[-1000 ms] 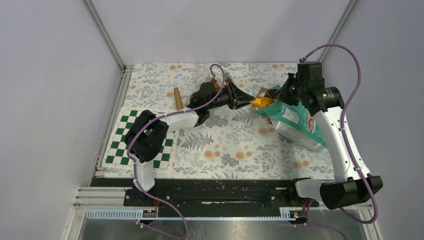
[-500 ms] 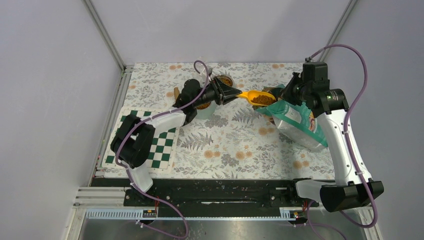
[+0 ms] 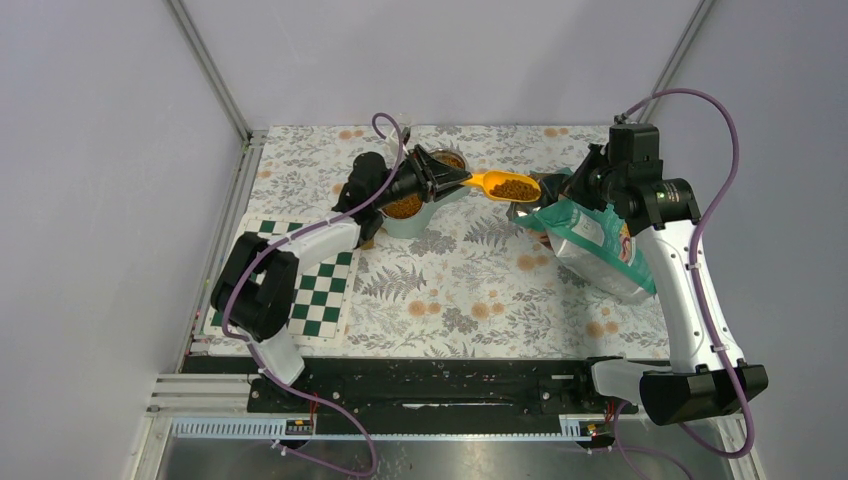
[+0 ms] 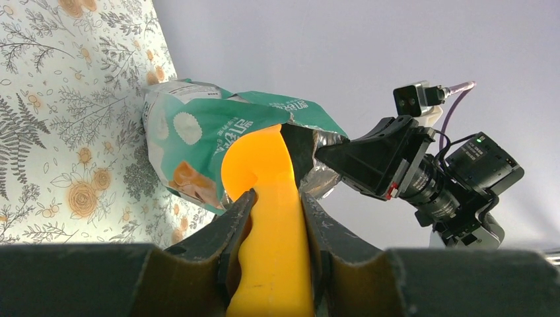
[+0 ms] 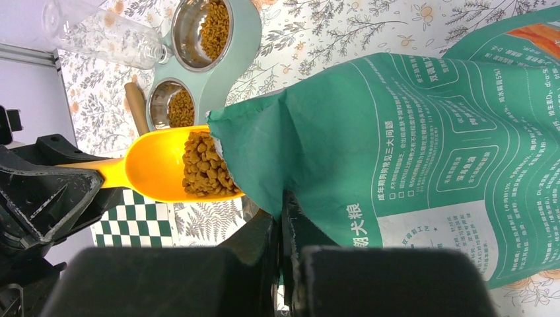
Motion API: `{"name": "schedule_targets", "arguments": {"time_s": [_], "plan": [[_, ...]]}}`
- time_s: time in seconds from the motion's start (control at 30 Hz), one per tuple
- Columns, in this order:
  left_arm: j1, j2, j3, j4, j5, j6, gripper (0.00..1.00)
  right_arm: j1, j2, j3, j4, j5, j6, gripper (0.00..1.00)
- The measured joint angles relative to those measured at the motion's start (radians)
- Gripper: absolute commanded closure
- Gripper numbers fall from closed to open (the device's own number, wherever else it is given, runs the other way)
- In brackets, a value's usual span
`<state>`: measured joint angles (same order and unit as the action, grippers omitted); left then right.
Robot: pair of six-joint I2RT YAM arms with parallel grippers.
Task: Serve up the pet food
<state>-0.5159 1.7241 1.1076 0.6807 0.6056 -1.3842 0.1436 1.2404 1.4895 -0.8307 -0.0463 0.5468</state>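
- Your left gripper (image 4: 277, 198) is clamped tight on the handle of the orange plastic scoop (image 3: 492, 183).
- The brown dry kibble pet food (image 3: 515, 188) fills the scoop's bowl, right at the bag's mouth.
- Your right gripper (image 5: 280, 211) is pinching the open edge of the teal-and-silver foil bag (image 3: 590, 240).
- More kibble lies in both steel bowls of the pale green feeder (image 5: 221, 72).

Scoop (image 3: 495, 184) orange-yellow, holding brown kibble (image 3: 515, 188). Bag (image 3: 595, 245) teal with white print, an orange patch at one end, silver lining at the mouth. Surface (image 3: 450, 290) white cloth, grey fern pattern, scattered orange flowers. Mat (image 3: 240, 300) green-and-white checks. Bowls (image 5: 185, 30) silver metal in a pale green stand (image 5: 231, 66), brown kibble inside. Arms (image 3: 675, 290) white with black joints. Walls (image 3: 450, 60) pale grey.
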Motion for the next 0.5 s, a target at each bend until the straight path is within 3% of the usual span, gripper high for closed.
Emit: {"name": "schedule_targets", "arguments": {"time_s": [0.27,0.5], "plan": [[-0.019,-0.002,0.008,-0.008,0.001,0.088,1.00,-0.001,0.000,0.000,0.002,-0.004,0.000,1.00],[-0.101,-0.018,0.122,-0.158,0.002,0.346,1.00,-0.001,-0.002,0.000,0.001,-0.006,0.000,1.00]]}}
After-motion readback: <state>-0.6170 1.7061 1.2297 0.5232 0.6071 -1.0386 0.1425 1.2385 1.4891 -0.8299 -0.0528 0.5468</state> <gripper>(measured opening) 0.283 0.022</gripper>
